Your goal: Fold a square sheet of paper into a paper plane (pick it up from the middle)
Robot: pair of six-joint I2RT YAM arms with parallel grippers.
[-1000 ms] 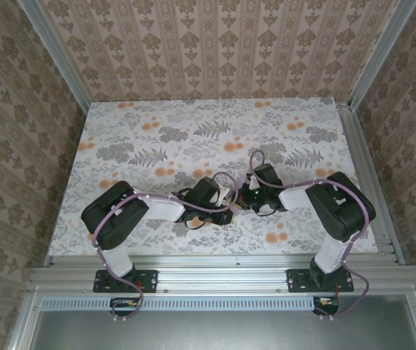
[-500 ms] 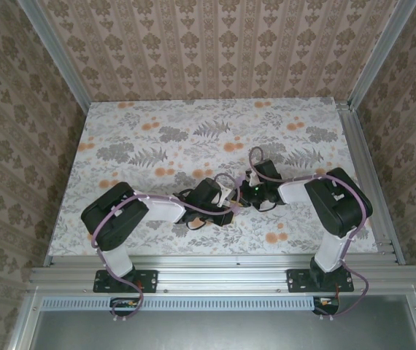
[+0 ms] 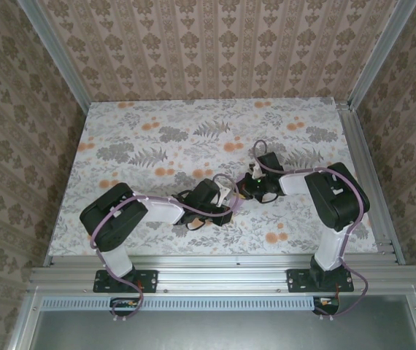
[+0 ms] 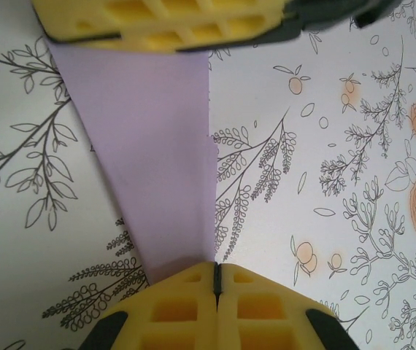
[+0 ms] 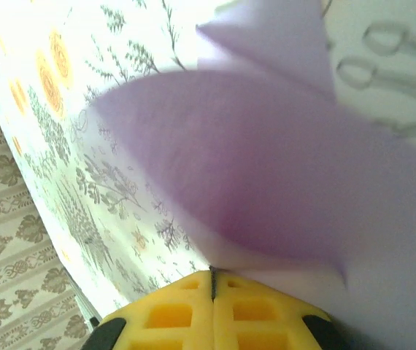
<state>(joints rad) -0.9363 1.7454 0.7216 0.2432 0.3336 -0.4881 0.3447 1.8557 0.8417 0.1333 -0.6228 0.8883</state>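
Top external view: two arms are counted, the left arm [image 3: 124, 210] and the right arm [image 3: 333, 195], both bent inward over the floral table [image 3: 142, 138]. The left gripper [image 3: 229, 192] and the right gripper [image 3: 247, 187] are brought tip to tip near the table's middle. What lies between them is too small to be made out here.

Left wrist view: the yellow pads of the left gripper [image 4: 215, 275] are pressed together, and the narrow end of one folded lilac paper [image 4: 157, 146] is clamped in them. The paper widens straight ahead of these pads and is held above the printed tabletop. Its wide far end is taken between the yellow fingers [image 4: 157, 22] of the right gripper, directly opposite. One straight folded edge runs along the paper's left side.

Right wrist view: the right gripper [image 5: 212, 281] has its two yellow pads closed tight, and the same paper [image 5: 266, 168] is pinched in them. The paper bulges just ahead of the pads as a blurred lilac curve, with the patterned table beyond and to the left.
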